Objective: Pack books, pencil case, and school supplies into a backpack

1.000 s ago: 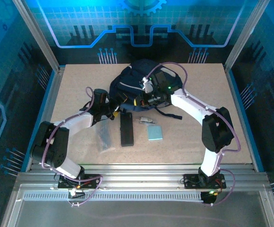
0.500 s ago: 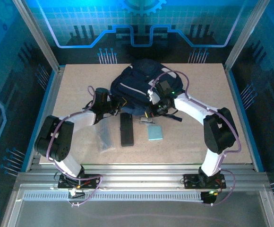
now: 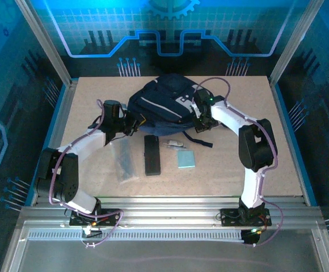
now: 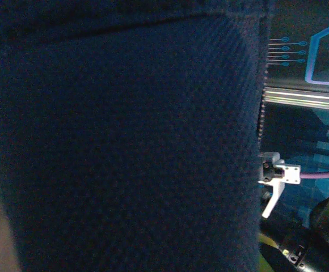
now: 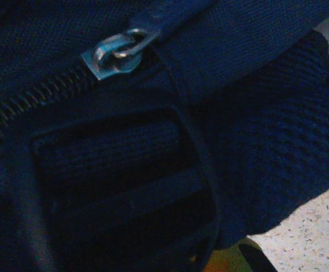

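table point(image 3: 238, 170): pale speckled board, everything below lies on it.
backpack point(image 3: 161, 101): navy fabric with light trim, lying on the far middle of the board; the landmark for all that follows.
left gripper point(image 3: 131, 120): at the backpack's left edge, against the cloth; woven navy fabric crowds its wrist camera and hides the fingers, so I cannot tell whether they are spread or pinching.
right gripper point(image 3: 201, 123): at the backpack's right edge, fingers pressed together; whether cloth sits between them I cannot tell.
pencil case point(image 3: 152, 154): long, black, just off the backpack's near side, below its middle.
ruler strip point(image 3: 123, 161): translucent grey, off the backpack's near-left side.
pad point(image 3: 185, 160): light blue, off the backpack's near-right side.
clip point(image 3: 174, 145): small, silvery, between backpack and pad.
zipper pull point(image 5: 116, 52): metal, on the backpack, at the end of a row of teeth.
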### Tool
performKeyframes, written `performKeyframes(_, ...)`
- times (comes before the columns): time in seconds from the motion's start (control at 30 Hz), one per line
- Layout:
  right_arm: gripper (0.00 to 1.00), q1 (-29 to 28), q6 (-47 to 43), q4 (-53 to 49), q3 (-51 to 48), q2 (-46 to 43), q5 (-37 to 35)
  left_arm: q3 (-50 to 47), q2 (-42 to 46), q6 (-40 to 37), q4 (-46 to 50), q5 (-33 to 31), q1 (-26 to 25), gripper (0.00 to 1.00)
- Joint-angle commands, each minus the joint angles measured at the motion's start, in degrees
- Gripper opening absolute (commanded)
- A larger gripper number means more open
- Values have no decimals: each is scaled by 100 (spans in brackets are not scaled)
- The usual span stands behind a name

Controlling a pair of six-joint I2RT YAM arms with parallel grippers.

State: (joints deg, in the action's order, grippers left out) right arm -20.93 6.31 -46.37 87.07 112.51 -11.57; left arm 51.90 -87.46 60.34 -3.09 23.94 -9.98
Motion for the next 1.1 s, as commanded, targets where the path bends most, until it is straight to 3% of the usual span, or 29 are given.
performKeyframes(0.0,0,349,64,-316,-163,-248,-564,404,241,-529,305,-127,479,0)
performKeyframes(0.1,0,340,191,20,-614,-748,674,473,118,-604,259,-29,553,0)
performKeyframes(0.17,32,410,165,66,-831,-1035,1917,574,9,-725,276,44,599,0)
performKeyframes(0.23,54,464,135,48,-991,-1309,3029,815,-163,-957,471,165,669,0)
performKeyframes(0.37,73,559,332,178,-1195,-1809,3418,1359,-500,-1500,1076,373,831,2)
performKeyframes(0.4,74,614,467,229,-1196,-1870,3428,1513,-556,-1681,1327,334,884,12)
performKeyframes(0.5,74,695,930,388,-1074,-1856,3324,1781,-560,-2116,2119,-160,1041,81)
performKeyframes(0.53,74,695,1110,524,-1061,-1827,3289,1828,-493,-2258,2342,-461,1081,98)
performKeyframes(0.7,74,596,1749,980,-889,-1495,2993,1656,75,-2692,2827,-1778,1120,99)
performKeyframes(0.9,71,235,2055,1370,-585,-963,2687,991,426,-1999,2060,-1176,1059,99)
performKeyframes(1.07,68,-24,2024,1688,-236,-392,2903,447,307,-1184,795,-794,614,99)
